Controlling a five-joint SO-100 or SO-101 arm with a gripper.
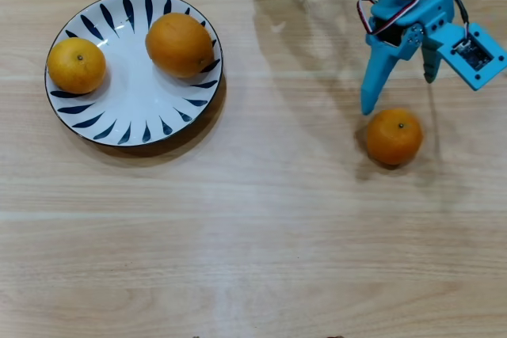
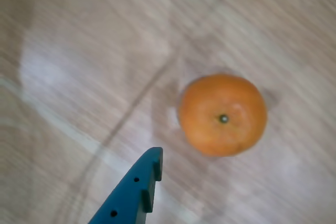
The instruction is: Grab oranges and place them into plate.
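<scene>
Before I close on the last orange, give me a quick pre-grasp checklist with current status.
1. Pincer open: ok.
2. Pincer empty: ok.
3. Loose orange between the fingers: not ok; in the overhead view it lies just beyond the tips.
4. Height above table: not ok; still too high to grasp.
5. Plate has room: ok; the large orange and small orange leave bare space.
6. Path to the plate clear: ok.
</scene>
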